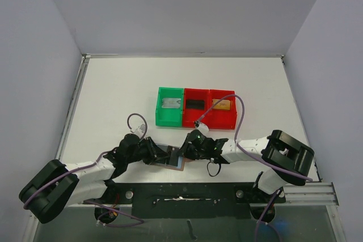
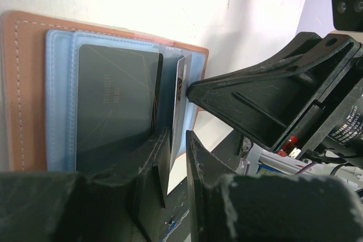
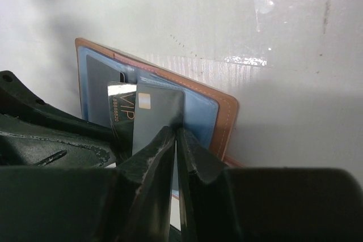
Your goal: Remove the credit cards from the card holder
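Observation:
The card holder (image 1: 173,161), tan leather with a blue lining, lies open near the table's front edge. It also shows in the left wrist view (image 2: 22,89) and the right wrist view (image 3: 224,111). My right gripper (image 3: 176,130) is shut against a grey card with a chip (image 3: 156,111), tilted up out of its pocket. A black VIP card (image 3: 120,114) stands behind it. A dark card (image 2: 116,106) sits in the holder's left pocket. My left gripper (image 2: 178,134) is closed on an upright card in the holder. In the top view both grippers, left (image 1: 157,152) and right (image 1: 184,151), meet over the holder.
A green bin (image 1: 159,111) and two red bins (image 1: 207,111) stand in a row behind the holder. They hold a silver-grey card (image 1: 170,103), a black card (image 1: 195,104) and a gold-tan card (image 1: 222,105). A black rail (image 1: 187,192) runs along the near edge.

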Motion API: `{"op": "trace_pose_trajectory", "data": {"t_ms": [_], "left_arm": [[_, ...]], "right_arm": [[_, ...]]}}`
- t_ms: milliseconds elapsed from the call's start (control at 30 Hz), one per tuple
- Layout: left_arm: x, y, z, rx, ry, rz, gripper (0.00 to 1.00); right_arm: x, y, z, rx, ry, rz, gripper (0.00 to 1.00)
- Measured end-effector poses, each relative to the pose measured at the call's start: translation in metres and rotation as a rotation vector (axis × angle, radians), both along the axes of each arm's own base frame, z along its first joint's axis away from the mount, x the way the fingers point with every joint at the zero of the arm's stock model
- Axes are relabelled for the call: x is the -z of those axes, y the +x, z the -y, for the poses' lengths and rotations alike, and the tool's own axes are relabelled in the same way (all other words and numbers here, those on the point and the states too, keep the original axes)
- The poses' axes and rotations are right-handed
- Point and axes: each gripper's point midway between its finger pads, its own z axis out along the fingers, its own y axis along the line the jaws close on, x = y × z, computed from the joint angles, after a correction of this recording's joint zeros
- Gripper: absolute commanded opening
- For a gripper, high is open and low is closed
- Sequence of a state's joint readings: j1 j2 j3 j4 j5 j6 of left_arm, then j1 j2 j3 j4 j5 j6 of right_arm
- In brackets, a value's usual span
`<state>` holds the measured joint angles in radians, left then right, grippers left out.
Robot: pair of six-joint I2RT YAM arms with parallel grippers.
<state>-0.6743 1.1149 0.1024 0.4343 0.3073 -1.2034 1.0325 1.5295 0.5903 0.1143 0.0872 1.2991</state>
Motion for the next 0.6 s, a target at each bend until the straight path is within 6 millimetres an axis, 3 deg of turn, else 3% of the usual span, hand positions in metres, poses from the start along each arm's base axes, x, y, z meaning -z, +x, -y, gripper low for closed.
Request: {"op": "trace_pose_trajectory", "data": {"t_ms": [133,367,600], "left_arm": [[-0.0032,0.0008,0.0018,0.002,-0.015,0.006,0.16],[-0.0013,0.0005,0.0033,0.002,-0.019,-0.007,0.01],[0.0014,-0.0008,-0.0009,-0.004,0.006,-0.010,0.00]], "right_arm": [[0.0006,0.0004,0.0005,0.002,-0.001,-0.002,0.09],[0.0009,0.0007,0.0003,0.002,0.000,-0.003,0.09],[0.0013,0.0008,0.0006,0.007,0.000,-0.007,0.10]]}}
